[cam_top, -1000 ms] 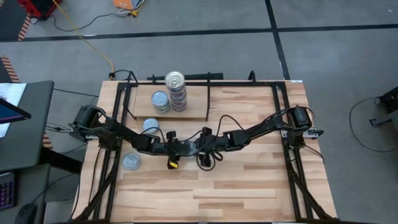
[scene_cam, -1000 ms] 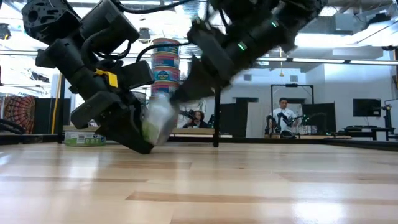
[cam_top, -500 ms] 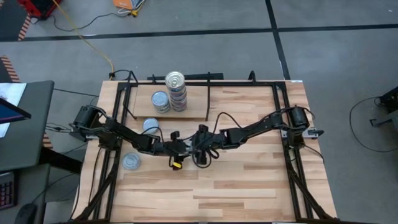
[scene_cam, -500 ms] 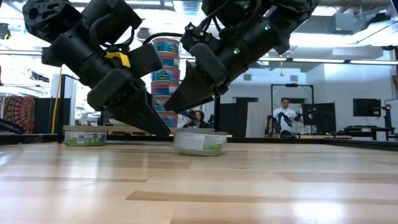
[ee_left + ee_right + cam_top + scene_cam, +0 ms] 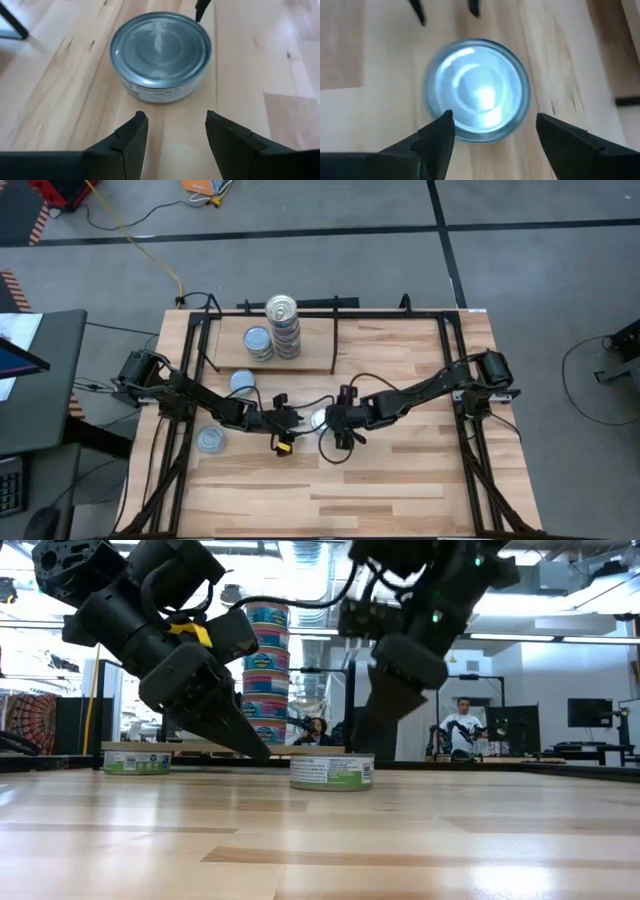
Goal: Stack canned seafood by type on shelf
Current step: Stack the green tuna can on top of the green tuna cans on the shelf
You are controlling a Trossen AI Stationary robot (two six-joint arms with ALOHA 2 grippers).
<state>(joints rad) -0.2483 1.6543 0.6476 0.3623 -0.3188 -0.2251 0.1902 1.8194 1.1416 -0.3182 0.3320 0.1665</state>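
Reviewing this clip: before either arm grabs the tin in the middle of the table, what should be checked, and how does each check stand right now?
1. Middle tin lies flat on the table: ok.
2. Left gripper open, clear of the tin: ok.
3. Right gripper open, above the tin, jaws wide enough to straddle it: not yet.
4. Grippers apart from each other: ok, though close.
5. Tall stack on the shelf upright: ok.
6. Tin's type matches a stack: cannot tell.

Labels on the tins (image 5: 331,772) show print, seemingly too small to read.
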